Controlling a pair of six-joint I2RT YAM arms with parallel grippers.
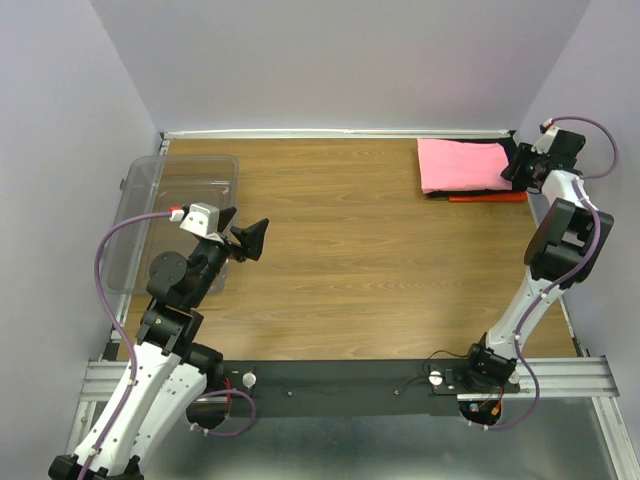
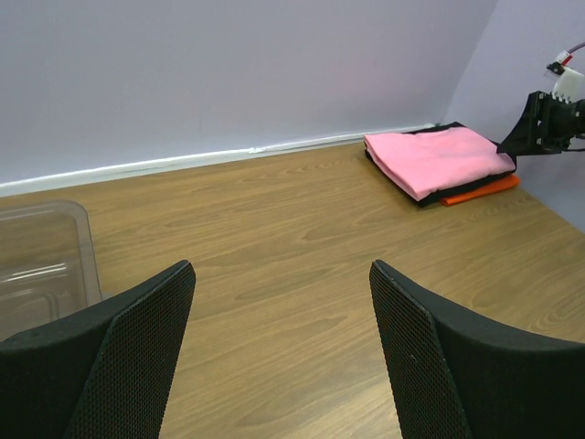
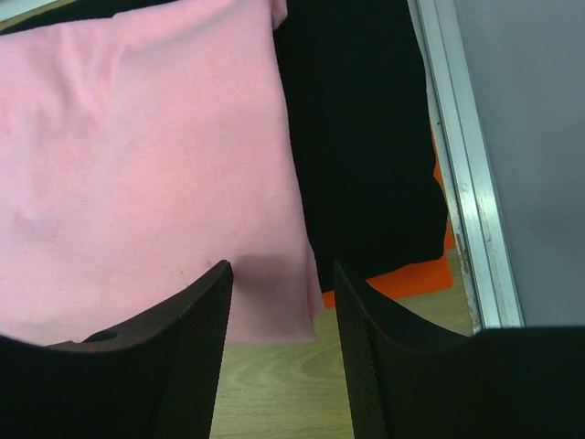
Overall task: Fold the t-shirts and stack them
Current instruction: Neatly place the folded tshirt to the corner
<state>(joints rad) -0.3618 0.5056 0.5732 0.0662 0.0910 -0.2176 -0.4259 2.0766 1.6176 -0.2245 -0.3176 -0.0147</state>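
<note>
The right gripper [image 3: 281, 274] hangs directly over the near right corner of the stack, jaws part-way apart with nothing seen clamped between them; the corner of the pink shirt [image 3: 137, 165] lies just below and toward its left finger, the black shirt [image 3: 366, 137] shows beneath and ahead of the right finger, and the orange-red shirt [image 3: 411, 276] protrudes from under both, just beside the table's edge rail [image 3: 457, 183]. The bulk of the stack extends leftward from this gripper; its long axis appears to run along the jaw line, parallel to the back wall. The left gripper [image 1: 243, 232] stands wide open and empty, with the clear tub [image 1: 150, 200] beside it and the stack well apart, far ahead and to its right. Judgement: all three shirts appear folded and stacked; any final adjustment falls to the right arm, the nearer one.
</note>
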